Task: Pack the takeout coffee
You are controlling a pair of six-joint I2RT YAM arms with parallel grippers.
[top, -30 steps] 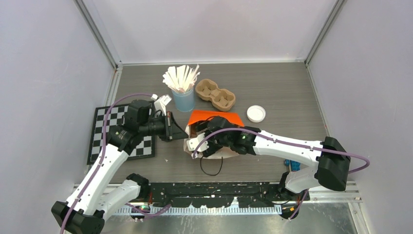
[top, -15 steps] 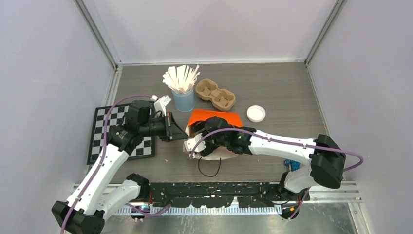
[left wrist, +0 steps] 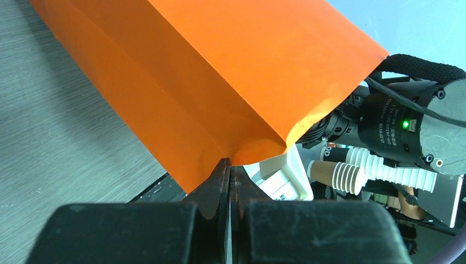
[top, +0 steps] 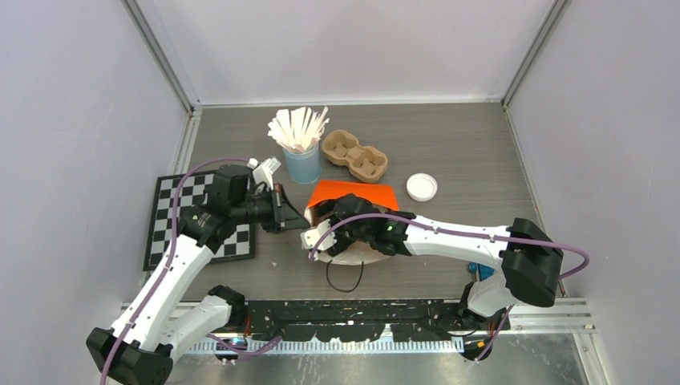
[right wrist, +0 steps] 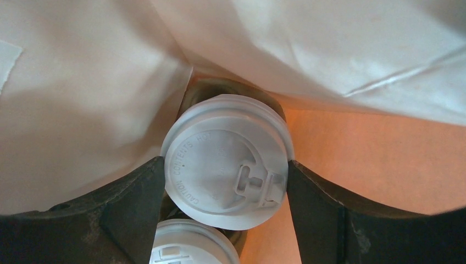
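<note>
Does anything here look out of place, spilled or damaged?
No spill shows. One loose round white lid lies alone on the grey table, right of the orange paper bag; each white-lidded cup inside it has its own.

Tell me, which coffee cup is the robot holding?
The cup whose whole white lid shows, held by the right gripper; the other cup only peeks in below it.

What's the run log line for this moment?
left gripper: shut on orange bag rim | right gripper: inside bag, shut on lidded cup | second lidded cup: in bag, beside it
</note>
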